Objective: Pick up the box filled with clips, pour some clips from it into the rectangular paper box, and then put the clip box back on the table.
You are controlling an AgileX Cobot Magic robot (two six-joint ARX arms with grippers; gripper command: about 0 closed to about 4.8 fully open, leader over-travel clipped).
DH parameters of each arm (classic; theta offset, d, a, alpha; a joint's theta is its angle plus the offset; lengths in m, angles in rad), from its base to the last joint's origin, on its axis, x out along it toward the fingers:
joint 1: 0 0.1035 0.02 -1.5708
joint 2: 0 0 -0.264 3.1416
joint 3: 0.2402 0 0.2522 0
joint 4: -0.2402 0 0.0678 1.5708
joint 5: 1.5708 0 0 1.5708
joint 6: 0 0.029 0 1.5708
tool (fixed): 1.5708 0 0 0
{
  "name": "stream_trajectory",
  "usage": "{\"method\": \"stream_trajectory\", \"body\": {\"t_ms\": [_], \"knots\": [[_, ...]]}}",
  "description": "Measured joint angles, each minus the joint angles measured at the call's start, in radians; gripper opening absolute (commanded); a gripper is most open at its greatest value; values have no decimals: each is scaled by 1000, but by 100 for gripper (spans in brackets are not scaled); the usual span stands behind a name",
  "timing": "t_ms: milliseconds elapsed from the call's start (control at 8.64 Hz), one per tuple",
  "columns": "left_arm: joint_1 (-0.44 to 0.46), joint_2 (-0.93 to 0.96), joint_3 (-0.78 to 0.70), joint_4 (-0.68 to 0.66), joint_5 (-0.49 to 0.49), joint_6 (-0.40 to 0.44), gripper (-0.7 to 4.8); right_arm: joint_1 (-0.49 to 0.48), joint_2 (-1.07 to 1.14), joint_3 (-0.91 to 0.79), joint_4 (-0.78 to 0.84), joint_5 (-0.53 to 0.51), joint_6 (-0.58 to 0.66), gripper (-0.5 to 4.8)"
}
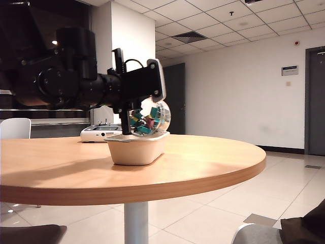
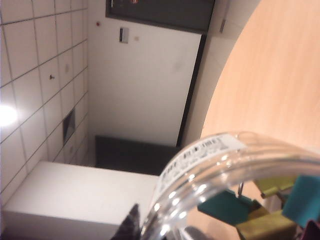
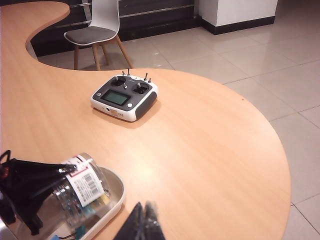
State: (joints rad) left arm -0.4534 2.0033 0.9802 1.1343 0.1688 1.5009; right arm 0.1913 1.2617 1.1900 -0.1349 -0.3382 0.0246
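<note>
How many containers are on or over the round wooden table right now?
2. The beige pulp-paper tray sits on the table. The clear round plastic jar of clips is tipped over it, gripped by the left gripper. The right gripper hangs shut nearby.

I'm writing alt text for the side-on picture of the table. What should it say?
The left tool holds a clear jar of colourful clips tipped on its side over a beige paper tray on a round wooden table. A white handheld controller lies behind.

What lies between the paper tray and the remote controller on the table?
Only bare table lies between the rectangular paper box and the remote controller, clearest in the right wrist view.
</note>
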Motion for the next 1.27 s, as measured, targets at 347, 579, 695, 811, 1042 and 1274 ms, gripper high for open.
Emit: {"method": "stream_trajectory", "body": {"t_ms": [347, 579, 695, 811, 1042, 1274], "knots": [[-3, -39, 1, 200, -25, 6, -7, 0, 0, 0, -13, 0, 0, -6], [0, -62, 5, 259, -79, -45, -7, 0, 0, 0, -14, -11, 0, -6], [0, -60, 4, 233, -79, -91, -6, 0, 0, 0, -16, -29, 0, -6], [0, -60, 4, 163, -79, -104, -6, 0, 0, 0, -36, -32, 0, -6], [-1, -44, 2, 135, -79, -82, -7, 0, 0, 0, -43, -34, 0, -6], [-2, -29, 2, 244, -63, -45, -7, 0, 0, -1, -60, -37, -6, -6]]}}
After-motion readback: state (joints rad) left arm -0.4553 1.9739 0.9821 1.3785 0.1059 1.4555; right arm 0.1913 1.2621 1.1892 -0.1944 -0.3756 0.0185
